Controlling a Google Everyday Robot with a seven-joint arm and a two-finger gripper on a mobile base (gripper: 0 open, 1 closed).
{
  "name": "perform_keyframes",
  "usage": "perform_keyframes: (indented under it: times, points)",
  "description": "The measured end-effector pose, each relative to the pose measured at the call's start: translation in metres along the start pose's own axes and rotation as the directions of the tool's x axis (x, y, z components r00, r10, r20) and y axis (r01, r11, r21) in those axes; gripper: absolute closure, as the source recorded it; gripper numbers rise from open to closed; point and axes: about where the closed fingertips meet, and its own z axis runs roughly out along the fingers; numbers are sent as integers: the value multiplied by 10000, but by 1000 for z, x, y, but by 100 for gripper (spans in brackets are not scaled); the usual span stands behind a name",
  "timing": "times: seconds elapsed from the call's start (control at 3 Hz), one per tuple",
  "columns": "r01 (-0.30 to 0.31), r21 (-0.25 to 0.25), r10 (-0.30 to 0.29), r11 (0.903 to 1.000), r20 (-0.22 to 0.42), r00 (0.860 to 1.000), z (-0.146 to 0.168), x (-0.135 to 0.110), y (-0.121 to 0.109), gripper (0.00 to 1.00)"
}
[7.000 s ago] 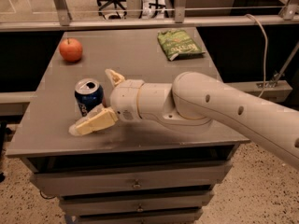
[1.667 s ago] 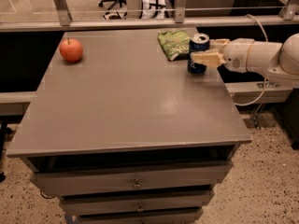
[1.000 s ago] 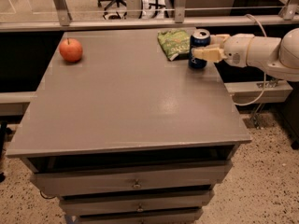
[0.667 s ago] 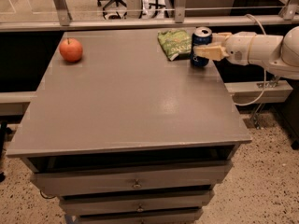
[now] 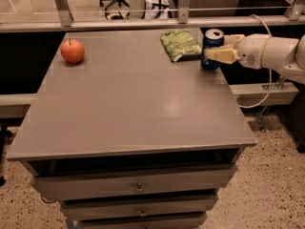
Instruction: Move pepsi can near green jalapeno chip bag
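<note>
The pepsi can (image 5: 211, 50), dark blue with a silver top, stands upright at the table's far right edge, just right of the green jalapeno chip bag (image 5: 180, 44), which lies flat at the back of the table. No gap shows between can and bag. My gripper (image 5: 217, 46) reaches in from the right and is opening around the can, with one cream finger (image 5: 220, 56) across its front and the other behind it. Whether the can's base touches the table cannot be told.
A red apple (image 5: 72, 51) sits at the table's far left. The grey table (image 5: 133, 109) has drawers below its front edge. A railing runs behind the table, and a cable hangs behind my arm at the right.
My gripper has carried the can from the table's front left to its far right edge beside the chip bag. Over the last second it shifted slightly further right.
</note>
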Motion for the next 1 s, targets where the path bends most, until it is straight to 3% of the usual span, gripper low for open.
perform_keyframes:
  times: [0.33, 0.67, 1.0]
  points:
    - [22, 147, -22, 9999, 5, 10000, -11, -1, 2, 13]
    - [22, 161, -23, 9999, 33, 10000, -17, -2, 7, 0]
    - [40, 162, -42, 9999, 124, 9999, -24, -7, 15, 0]
